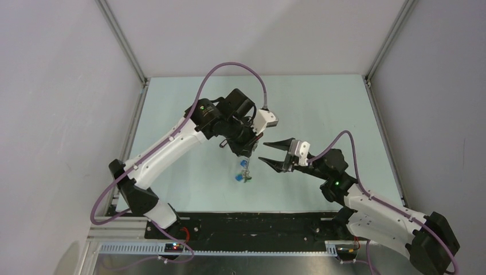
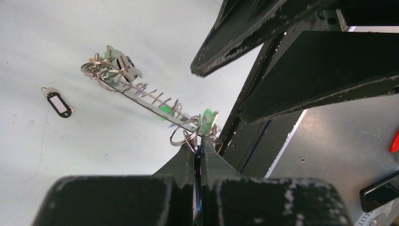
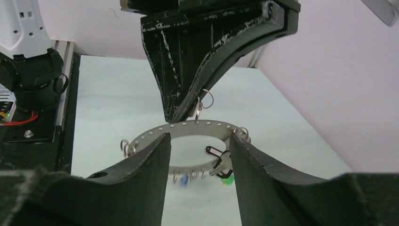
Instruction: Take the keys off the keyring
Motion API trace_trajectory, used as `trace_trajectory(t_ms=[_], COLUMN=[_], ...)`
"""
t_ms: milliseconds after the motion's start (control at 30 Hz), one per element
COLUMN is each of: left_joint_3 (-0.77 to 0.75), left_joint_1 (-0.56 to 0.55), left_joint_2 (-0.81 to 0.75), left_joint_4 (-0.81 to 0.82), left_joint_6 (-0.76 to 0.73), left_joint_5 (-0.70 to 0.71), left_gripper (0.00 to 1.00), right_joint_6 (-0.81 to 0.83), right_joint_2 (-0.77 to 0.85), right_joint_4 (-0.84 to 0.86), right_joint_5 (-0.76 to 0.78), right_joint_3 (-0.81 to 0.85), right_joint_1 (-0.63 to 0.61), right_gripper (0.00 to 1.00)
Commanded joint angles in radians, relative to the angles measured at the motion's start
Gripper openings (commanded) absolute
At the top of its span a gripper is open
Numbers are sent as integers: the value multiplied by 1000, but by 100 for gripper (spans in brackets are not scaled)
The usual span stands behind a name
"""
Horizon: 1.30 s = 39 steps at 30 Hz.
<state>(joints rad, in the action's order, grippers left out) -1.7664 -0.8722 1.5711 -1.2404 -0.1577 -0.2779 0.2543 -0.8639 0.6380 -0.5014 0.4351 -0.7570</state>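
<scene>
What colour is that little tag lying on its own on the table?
Black, with a white label window. The tag shows best in the left wrist view.

A: Where's the overhead camera?
B: High behind the robot, looking down. The table [image 1: 321,109] has its near edge at 6 o'clock.
A: And the wrist cameras?
B: Close in, the left looking steeply down, the right looking across at the left gripper. Both share the keyring [image 3: 207,125]: toward 10 o'clock for the left, centre for the right.
</scene>
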Motion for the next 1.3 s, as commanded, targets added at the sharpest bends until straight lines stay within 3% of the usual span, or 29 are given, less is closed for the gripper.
trace_trajectory(t_ms=[0, 300, 467, 633, 700, 1267], left_joint_3=[-18, -28, -28, -23, -22, -29], left_joint_1=[-11, -22, -29, -38, -39, -39], left_joint_2=[-31, -45, -64, -80, -85, -77], left_joint_4=[23, 22, 23, 23, 22, 40], left_joint_6=[-21, -32, -44, -64, -65, -16], left_joint_5=[-40, -58, -64, -73, -63, 65], left_gripper=[0, 0, 0, 0, 0, 17], right_joint_6=[-17, 12, 32, 39, 42, 65], right_joint_2=[-35, -92, -104, -107, -99, -15], right_joint_4=[109, 125, 108, 103, 88, 3], right_joint_5=[13, 28, 65, 94, 106, 106], right_joint_3=[51, 74, 74, 74, 74, 74], right_joint_1=[-26, -60, -66, -67, -68, -78], right_gripper=[52, 46, 32, 5, 0, 0])
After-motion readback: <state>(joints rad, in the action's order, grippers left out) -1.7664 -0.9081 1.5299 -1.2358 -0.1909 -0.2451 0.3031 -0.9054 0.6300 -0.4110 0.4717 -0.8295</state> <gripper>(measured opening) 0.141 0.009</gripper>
